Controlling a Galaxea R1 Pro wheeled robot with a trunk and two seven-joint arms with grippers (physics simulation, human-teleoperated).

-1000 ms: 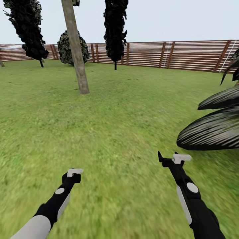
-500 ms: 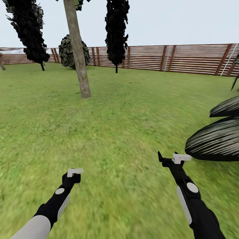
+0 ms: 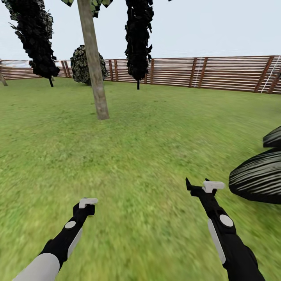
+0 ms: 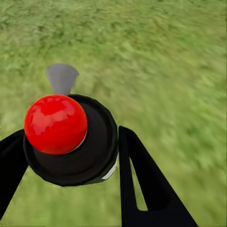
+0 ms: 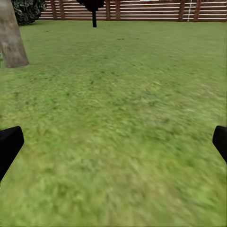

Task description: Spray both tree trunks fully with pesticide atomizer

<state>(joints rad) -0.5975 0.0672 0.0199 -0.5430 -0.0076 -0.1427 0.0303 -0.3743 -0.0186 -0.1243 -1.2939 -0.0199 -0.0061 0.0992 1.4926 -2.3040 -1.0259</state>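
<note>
**Atomizer in hand, robot faces the first trunk across the lawn**

The garden's grass floor [image 3: 148, 148] spreads out to a brown slat fence [image 3: 218, 72]. One pale mottled tree trunk [image 3: 93, 62] rises ahead on the left, well apart from the robot; all-black trees [image 3: 138, 39] and a round bush [image 3: 84, 64] stand near the fence, and broad dark leaves [image 3: 257, 179] intrude low on the right. Both arms are carried low and forward, which looks like a travelling posture.

The right gripper [image 5: 113, 142] is spread wide with nothing between its fingers, aimed toward the trunk. The left gripper [image 4: 71, 156] is clamped around the pesticide atomizer [image 4: 71, 142], a black cylinder with a red ball on top, held upright, probably to keep it ready for spraying. No mist is visible, so I judge spraying has not begun.
</note>
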